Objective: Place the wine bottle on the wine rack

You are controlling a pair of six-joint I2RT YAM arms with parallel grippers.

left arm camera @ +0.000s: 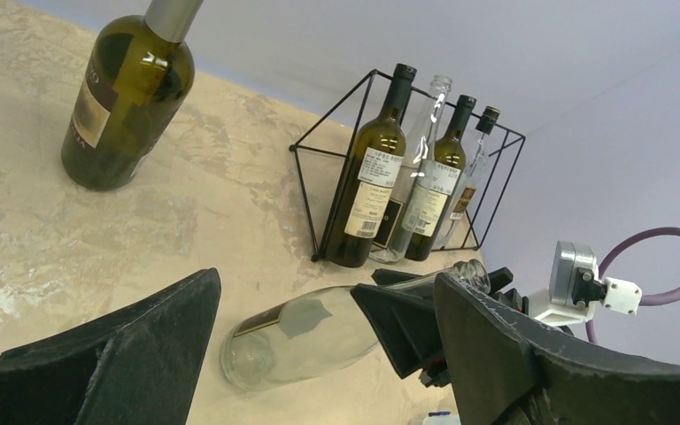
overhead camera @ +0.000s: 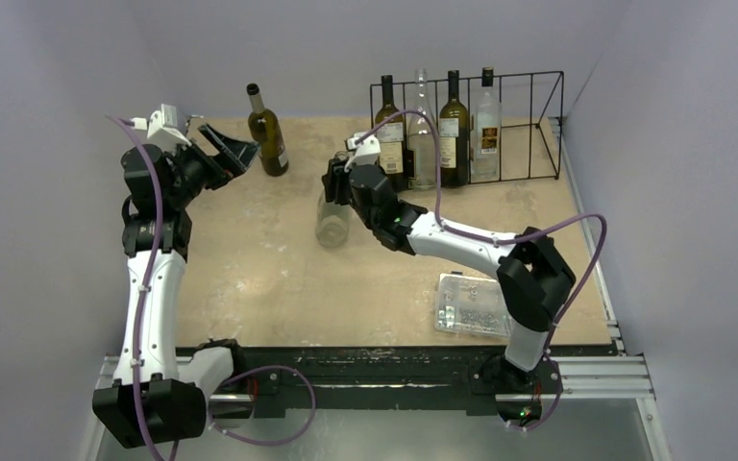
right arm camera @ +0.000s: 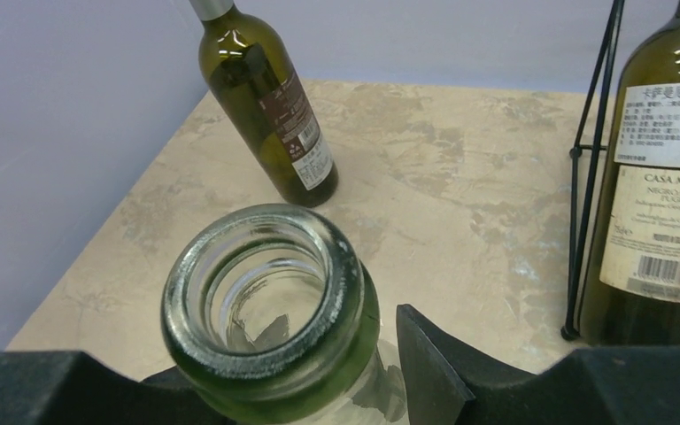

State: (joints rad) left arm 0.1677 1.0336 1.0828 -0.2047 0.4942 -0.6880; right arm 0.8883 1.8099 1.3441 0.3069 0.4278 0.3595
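Observation:
A clear, empty wine bottle (overhead camera: pixel 331 221) is held tilted by its neck in my right gripper (overhead camera: pixel 338 182), base low over the table's middle. Its open mouth (right arm camera: pixel 261 292) fills the right wrist view, with the fingers (right arm camera: pixel 434 363) on either side of the neck. It also shows in the left wrist view (left arm camera: pixel 310 332). The black wire wine rack (overhead camera: pixel 538 96) stands at the back right holding several upright bottles (overhead camera: pixel 454 120). My left gripper (overhead camera: pixel 228 149) is open and empty beside a dark green bottle (overhead camera: pixel 267 133) standing at the back left.
A clear plastic parts box (overhead camera: pixel 469 305) lies near the front right, by the right arm's elbow. The rack's right slots (overhead camera: pixel 528 134) hold nothing. Grey walls close in the table on the left, back and right.

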